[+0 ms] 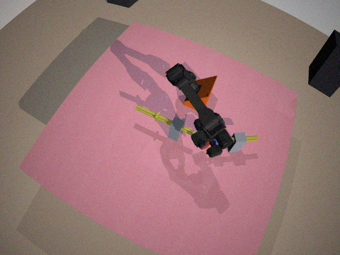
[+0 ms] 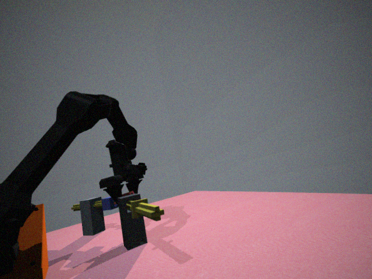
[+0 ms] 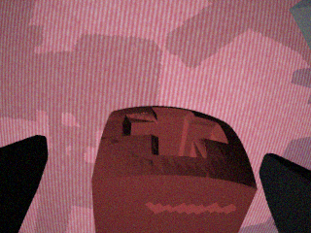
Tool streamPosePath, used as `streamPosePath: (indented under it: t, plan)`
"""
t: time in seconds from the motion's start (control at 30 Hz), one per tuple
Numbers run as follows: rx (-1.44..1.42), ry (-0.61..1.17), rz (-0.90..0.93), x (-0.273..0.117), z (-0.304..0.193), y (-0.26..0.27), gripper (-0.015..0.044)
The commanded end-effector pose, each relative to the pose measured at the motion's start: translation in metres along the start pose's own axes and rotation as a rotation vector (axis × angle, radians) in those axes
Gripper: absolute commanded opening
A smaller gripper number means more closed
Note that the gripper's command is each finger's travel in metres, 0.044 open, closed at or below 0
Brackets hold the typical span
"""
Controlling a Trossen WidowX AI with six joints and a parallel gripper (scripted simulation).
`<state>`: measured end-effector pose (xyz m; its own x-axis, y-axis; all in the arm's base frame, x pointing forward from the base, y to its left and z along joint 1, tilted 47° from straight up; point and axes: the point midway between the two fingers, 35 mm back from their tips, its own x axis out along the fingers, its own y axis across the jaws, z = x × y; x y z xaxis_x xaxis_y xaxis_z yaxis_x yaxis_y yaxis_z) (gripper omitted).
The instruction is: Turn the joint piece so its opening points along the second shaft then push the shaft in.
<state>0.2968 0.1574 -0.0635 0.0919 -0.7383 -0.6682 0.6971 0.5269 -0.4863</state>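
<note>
The red square joint piece sits on a blue hinge part at the end of the fixed yellow shaft, which is held in the light grey block. My gripper is open, with one finger on each side of the joint piece and gaps on both sides. The second yellow shaft, with a collar, runs through the other grey block. Its inner end is hidden under my arm.
The arm's orange base plate stands behind the blocks on the pink mat. A dark box stands off the mat at the right, and another dark box is at the top edge.
</note>
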Motion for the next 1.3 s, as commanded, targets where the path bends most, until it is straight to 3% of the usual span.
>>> streamPosePath:
  t: [0.0, 0.33, 0.67, 1.27]
  plan:
    - [-0.007, -0.002, -0.007, 0.009, -0.001, -0.002, 0.044]
    - [-0.006, -0.002, -0.008, 0.023, -0.001, -0.002, 0.044]
    - [-0.006, -0.002, -0.008, 0.023, -0.001, -0.002, 0.0182]
    - [-0.006, -0.002, -0.008, 0.023, -0.001, -0.002, 0.0182]
